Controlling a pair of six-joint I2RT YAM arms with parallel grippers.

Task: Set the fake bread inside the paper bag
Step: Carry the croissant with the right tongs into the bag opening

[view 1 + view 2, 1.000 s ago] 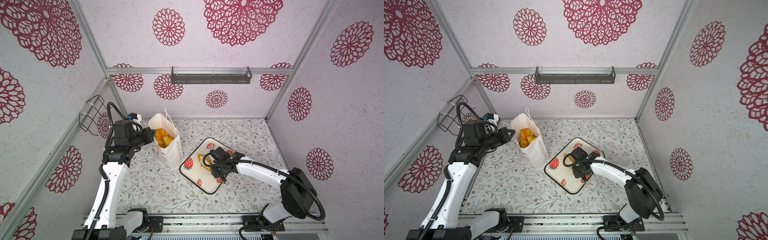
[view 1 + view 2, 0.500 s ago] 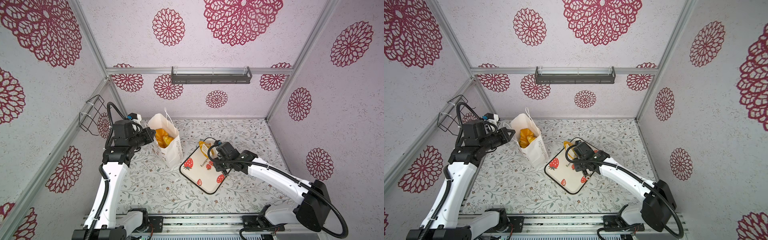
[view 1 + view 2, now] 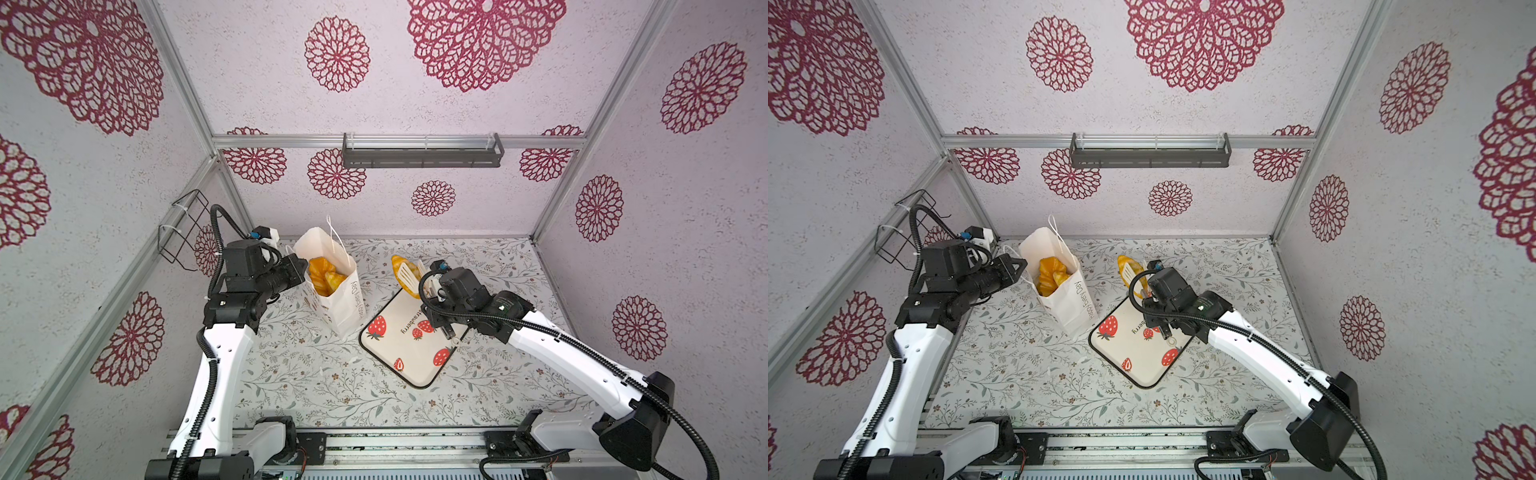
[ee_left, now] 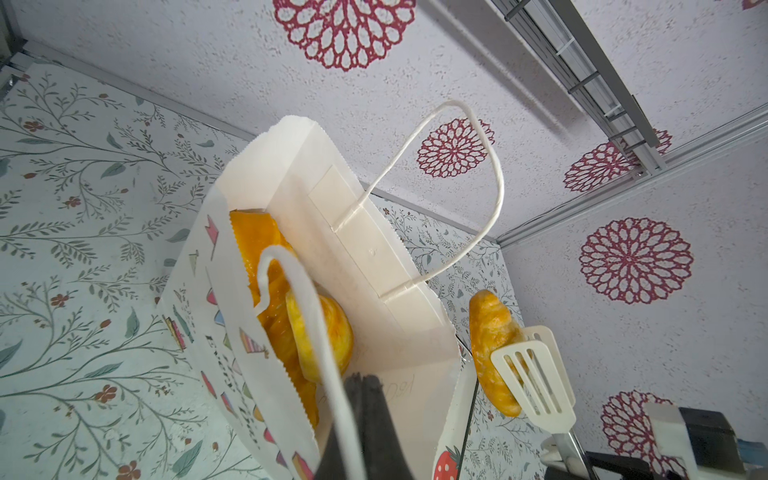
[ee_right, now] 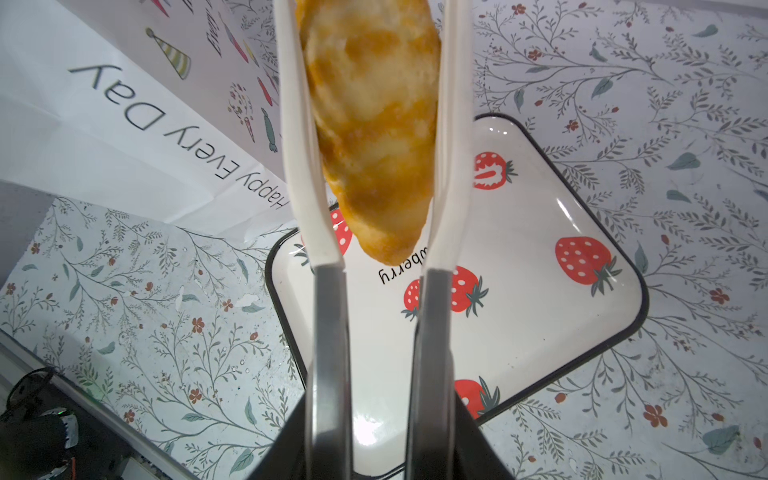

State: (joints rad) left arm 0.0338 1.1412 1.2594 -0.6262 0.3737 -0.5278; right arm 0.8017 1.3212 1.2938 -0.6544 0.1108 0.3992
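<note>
The white paper bag [image 3: 340, 299] [image 3: 1073, 301] stands open at the back left, with several pieces of golden fake bread [image 3: 323, 274] [image 4: 320, 332] inside. My left gripper [image 3: 303, 268] [image 4: 365, 388] is at the bag's near rim, shut on its cord handle [image 4: 291, 282]. My right gripper [image 3: 434, 289] [image 5: 380, 449] is shut on white slotted tongs [image 3: 409, 276] [image 5: 446, 166]. The tongs clamp one long golden bread [image 3: 400, 264] [image 3: 1124, 266] [image 5: 374, 124]. It hangs above the tray's far corner, to the right of the bag and apart from it.
A cream strawberry-print tray [image 3: 419, 357] [image 5: 540, 332] lies on the floral table to the right of the bag. A black wire basket [image 3: 183, 232] hangs on the left wall. A grey shelf [image 3: 422, 156] is fixed to the back wall.
My right arm has lifted the bread in the tongs off the tray and carried it up and towards the back. The left arm and the bag have not moved.
</note>
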